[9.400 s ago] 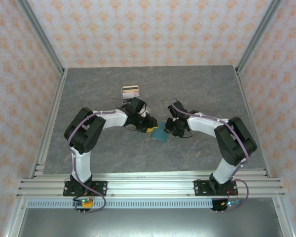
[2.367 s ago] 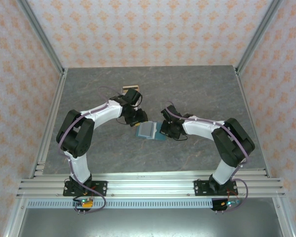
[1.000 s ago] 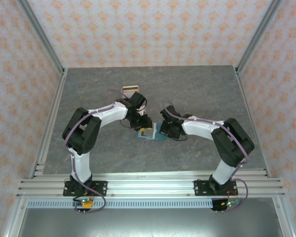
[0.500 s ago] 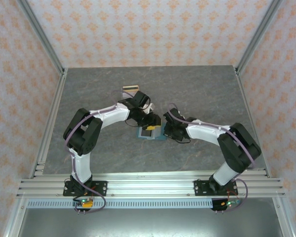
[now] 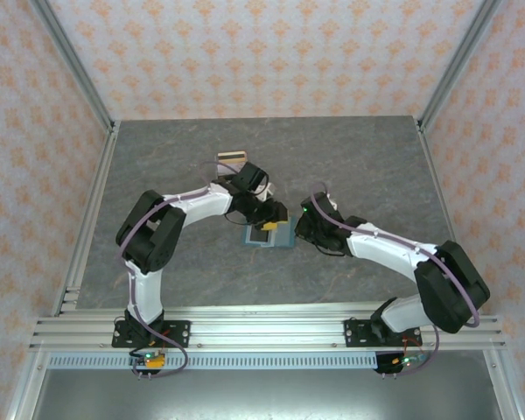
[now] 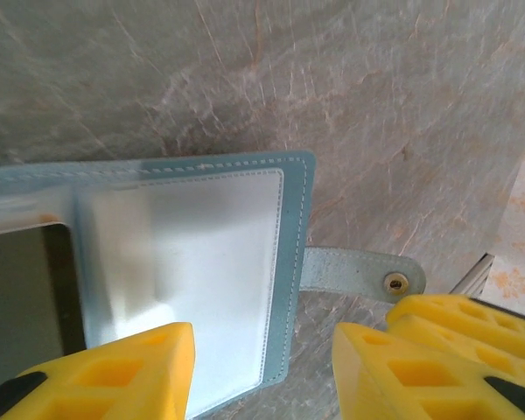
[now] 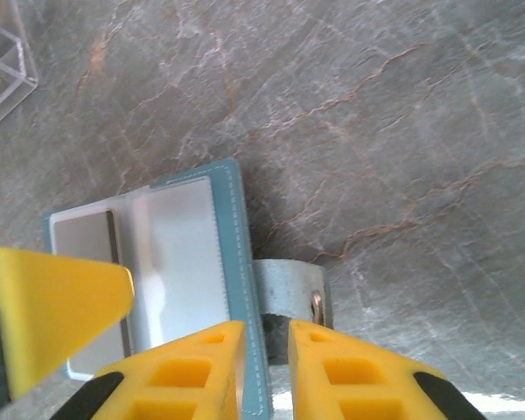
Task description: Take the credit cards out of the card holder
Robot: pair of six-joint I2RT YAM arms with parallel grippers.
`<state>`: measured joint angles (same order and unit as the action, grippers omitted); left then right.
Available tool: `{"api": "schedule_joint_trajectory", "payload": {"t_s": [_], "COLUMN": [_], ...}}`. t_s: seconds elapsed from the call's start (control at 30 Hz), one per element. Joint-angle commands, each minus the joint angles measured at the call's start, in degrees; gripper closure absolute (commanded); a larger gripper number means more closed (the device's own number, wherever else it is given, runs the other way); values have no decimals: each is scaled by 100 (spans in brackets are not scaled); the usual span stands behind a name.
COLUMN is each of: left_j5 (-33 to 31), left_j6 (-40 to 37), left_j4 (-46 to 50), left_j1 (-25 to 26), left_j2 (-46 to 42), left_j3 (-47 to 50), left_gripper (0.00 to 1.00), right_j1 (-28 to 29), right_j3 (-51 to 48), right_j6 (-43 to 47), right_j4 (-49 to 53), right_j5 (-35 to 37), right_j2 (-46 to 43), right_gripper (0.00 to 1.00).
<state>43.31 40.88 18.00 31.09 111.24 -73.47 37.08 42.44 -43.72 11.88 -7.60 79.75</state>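
Note:
The card holder (image 5: 269, 235) lies open and flat on the grey table, a blue-grey wallet with clear pockets (image 6: 201, 262) and a side tab with a snap (image 6: 359, 273). My left gripper (image 5: 269, 219) hangs just over it, open, its yellow fingers astride the holder's right edge (image 6: 262, 372). My right gripper (image 5: 299, 229) sits at the holder's tab side, jaws only a narrow gap apart (image 7: 267, 367) over the tab (image 7: 289, 297), pinching nothing that I can see. A small stack of credit cards (image 5: 232, 158) rests farther back. A grey panel (image 7: 83, 254) fills one pocket; whether it is a card is unclear.
A corner of a clear plastic box (image 7: 0, 79) lies on the table beyond the holder. Metal rails (image 5: 262, 331) run along the near edge, and patterned walls close in the table's sides and back.
My right gripper has parted a little and its arm has swung out to the right. The left gripper has risen a little over the holder and widened. The holder stays flat.

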Motion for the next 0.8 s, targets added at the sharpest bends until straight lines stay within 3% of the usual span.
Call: {"api": "schedule_joint_trajectory", "payload": {"t_s": [0.0,0.2,0.33,0.77], "left_j5": [-486,-1063,-1276,-1003], "left_j6": [-162,-220,-256,-132], "left_j4": [277,459,564,345], "left_j1": [-275,-714,-767,-676], "left_j2": [-697,-1079,-1141,-729], "left_j3": [142,816,966,890], "left_gripper": [54,53,54,74], "right_j1": [-13,10,64,71], "right_j3": [291,679,1050,1663], "right_j6": [136,29,4,-129], "right_j4": [-192,-532,-466,-198], "right_j5": [-383,-1192,-1328,-1428], "right_j2": [-76,469,878,2147], "right_gripper": [77,65,60,74]}}
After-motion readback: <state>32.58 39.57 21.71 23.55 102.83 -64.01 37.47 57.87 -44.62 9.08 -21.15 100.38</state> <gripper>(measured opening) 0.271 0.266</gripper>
